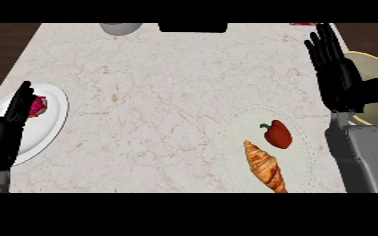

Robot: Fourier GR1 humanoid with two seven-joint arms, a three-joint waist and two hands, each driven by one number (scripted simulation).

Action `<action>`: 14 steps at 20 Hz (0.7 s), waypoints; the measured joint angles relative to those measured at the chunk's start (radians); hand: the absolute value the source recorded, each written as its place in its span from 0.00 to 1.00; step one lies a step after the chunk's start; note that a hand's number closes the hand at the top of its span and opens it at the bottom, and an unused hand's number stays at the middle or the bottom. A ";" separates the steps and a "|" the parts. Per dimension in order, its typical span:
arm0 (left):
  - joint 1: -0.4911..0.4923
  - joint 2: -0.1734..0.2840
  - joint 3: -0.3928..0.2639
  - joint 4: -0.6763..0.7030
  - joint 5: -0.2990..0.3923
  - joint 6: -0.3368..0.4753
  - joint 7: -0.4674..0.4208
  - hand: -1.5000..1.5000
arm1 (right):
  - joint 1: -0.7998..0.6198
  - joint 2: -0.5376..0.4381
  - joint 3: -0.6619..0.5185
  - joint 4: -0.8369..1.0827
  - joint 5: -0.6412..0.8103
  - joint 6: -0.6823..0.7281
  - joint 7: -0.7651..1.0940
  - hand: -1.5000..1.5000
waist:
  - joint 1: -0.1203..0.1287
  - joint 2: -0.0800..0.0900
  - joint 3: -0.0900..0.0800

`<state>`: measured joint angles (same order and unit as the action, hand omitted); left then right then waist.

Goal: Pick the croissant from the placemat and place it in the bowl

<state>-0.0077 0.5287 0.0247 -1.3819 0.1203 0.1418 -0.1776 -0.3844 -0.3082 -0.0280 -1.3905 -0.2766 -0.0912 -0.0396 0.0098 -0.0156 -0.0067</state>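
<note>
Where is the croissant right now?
In the head view, the croissant lies low on the right, on the pale placemat, just below the red pepper. No hand touches it.

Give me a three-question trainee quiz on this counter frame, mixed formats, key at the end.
1. True or false: the golden-brown flaky croissant is already in the robot's right hand.
2. Multiple choice: what lies just above the croissant on the pale round placemat? A) a lemon B) a red bell pepper with a green stem C) a spoon
3. Fill in: the robot's left hand shows at the view's left edge, in front of a white round ____.

Key
1. False. The right hand is open, fingers straight, up and to the right of the placemat, apart from the croissant.
2. B
3. plate
</note>
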 measured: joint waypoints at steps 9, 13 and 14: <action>-0.061 -0.139 -0.178 -0.092 0.041 -0.112 0.055 0.50 | 0.140 -0.139 0.235 -0.173 0.391 -0.021 -0.102 0.00 | -0.081 -0.001 -0.002; -0.090 -0.194 -0.254 -0.142 0.053 -0.143 0.119 0.50 | 0.278 -0.107 0.349 -0.207 0.555 -0.120 -0.167 0.00 | -0.053 0.006 0.004; -0.100 -0.204 -0.265 -0.148 0.053 -0.145 0.136 0.50 | 0.297 -0.114 0.372 -0.217 0.603 -0.138 -0.171 0.00 | -0.048 0.007 0.004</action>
<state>-0.1073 0.3249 -0.2404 -1.5301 0.1737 -0.0033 -0.0420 -0.0876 -0.4227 0.3442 -1.6079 0.3263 -0.2293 -0.2105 -0.0382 -0.0082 -0.0022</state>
